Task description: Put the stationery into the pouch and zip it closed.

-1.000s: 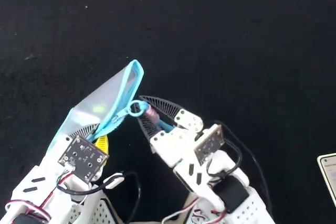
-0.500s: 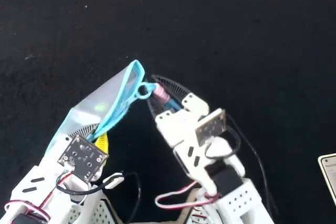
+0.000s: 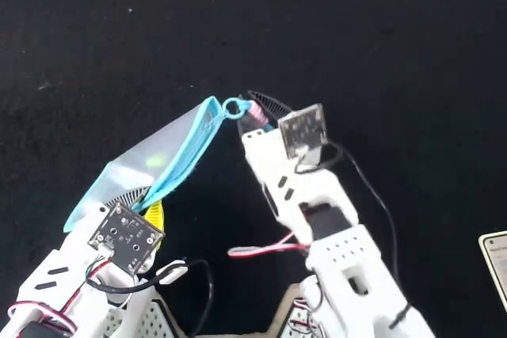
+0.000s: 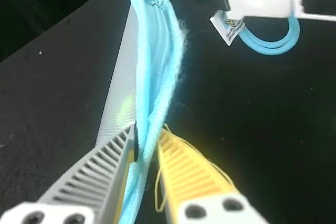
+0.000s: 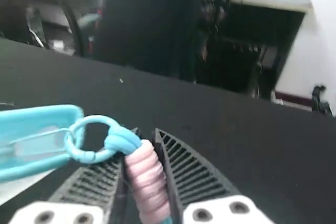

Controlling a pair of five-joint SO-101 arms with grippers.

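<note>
The pouch (image 3: 154, 160) slants above the black table (image 3: 380, 53), blue zip edge up; the left gripper (image 4: 147, 134) is pinched onto its near end; the right gripper (image 5: 145, 136) is clamped on the pink-wrapped pull cord (image 5: 142, 170) looped through the zip ring (image 3: 234, 107) at the far corner

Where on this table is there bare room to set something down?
Bare: the far half of the black table, beyond the translucent blue-edged pouch, and the strip between the right arm and the white card at the edge. Crowded: the near middle, where the left gripper clamps the pouch and the right gripper pinches its pink-wrapped zip pull.
</note>
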